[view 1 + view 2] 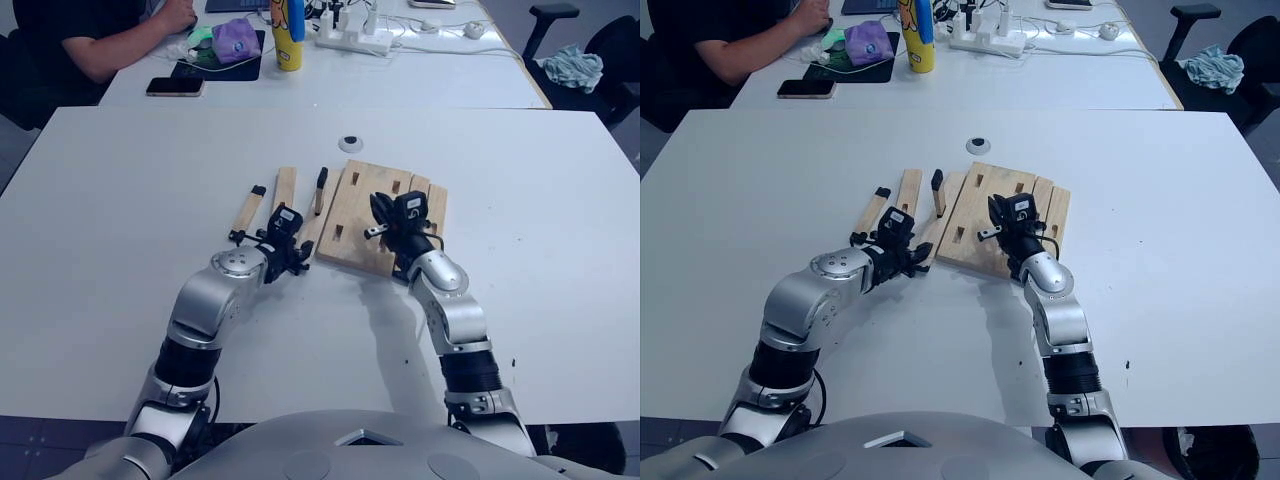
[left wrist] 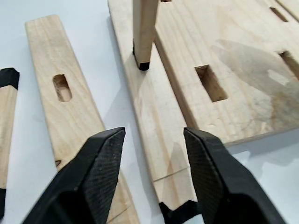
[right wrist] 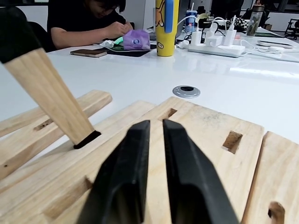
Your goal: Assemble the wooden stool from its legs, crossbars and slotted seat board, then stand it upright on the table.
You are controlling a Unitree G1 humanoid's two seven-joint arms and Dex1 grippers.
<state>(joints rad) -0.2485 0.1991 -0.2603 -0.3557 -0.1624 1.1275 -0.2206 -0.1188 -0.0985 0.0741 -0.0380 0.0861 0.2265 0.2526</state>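
The slotted seat board (image 1: 365,215) lies flat mid-table, and another slotted plank (image 1: 436,205) rests against its right side. A black-tipped crossbar stands upright on the leg beside the board's left edge. That leg (image 2: 154,121) lies flat beside that edge, and my left gripper (image 2: 154,172) stands open astride its near end without touching it. Left of it lie a slotted leg (image 1: 284,188) and another black-tipped crossbar (image 1: 247,212). My right gripper (image 3: 155,123) hovers just above the seat board, shut on nothing.
A round grommet (image 1: 349,143) sits in the table behind the parts. The far table holds a phone (image 1: 175,87), a yellow bottle (image 1: 288,35) and a power strip (image 1: 355,40). White tabletop stretches wide on both sides.
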